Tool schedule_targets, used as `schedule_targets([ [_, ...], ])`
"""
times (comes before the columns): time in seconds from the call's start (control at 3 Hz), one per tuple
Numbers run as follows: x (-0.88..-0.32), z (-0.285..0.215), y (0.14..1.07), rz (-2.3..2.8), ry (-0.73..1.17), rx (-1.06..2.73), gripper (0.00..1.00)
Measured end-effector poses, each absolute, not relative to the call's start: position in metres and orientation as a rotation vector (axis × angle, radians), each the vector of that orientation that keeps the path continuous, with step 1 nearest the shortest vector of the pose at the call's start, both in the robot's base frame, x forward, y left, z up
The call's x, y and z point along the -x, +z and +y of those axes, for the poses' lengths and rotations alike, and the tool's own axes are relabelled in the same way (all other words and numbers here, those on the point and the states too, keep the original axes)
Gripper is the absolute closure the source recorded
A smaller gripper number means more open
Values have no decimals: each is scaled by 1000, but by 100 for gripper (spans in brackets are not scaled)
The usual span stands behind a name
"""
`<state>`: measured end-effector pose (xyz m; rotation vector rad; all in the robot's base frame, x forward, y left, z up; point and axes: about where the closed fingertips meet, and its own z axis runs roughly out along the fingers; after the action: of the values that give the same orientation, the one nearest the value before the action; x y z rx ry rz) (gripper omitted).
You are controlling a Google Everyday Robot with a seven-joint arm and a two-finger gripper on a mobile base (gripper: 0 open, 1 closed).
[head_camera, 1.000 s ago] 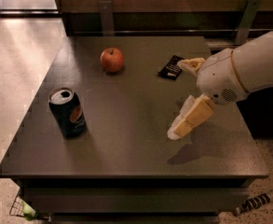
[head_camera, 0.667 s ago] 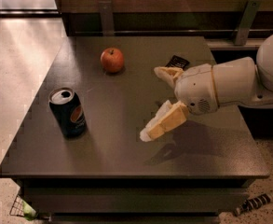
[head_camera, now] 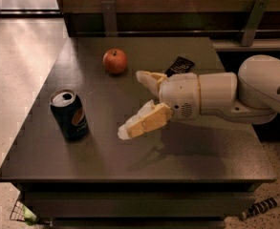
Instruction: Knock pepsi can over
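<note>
The pepsi can stands upright near the table's left front, dark blue with a silver top and a round logo. My gripper reaches in from the right over the middle of the table, its two cream fingers spread wide apart and pointing left toward the can. The near finger's tip is a short gap to the right of the can, not touching it. The gripper holds nothing.
A red apple sits at the back of the dark table. A flat black packet lies behind the gripper's wrist. The table's left and front edges drop to the floor. A wall rail runs behind.
The gripper has moved steadily leftward across the table toward the can, from the right side to the middle. The can, apple and packet have not moved.
</note>
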<state>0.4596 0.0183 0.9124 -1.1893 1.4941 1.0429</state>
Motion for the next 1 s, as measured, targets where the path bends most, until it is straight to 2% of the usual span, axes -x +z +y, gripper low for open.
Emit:
schedule_targets([
  [0.67, -461, 24, 908, 1484, 1030, 1191, 0],
  [1.0, -471, 42, 904, 1428, 1031, 1184, 0],
])
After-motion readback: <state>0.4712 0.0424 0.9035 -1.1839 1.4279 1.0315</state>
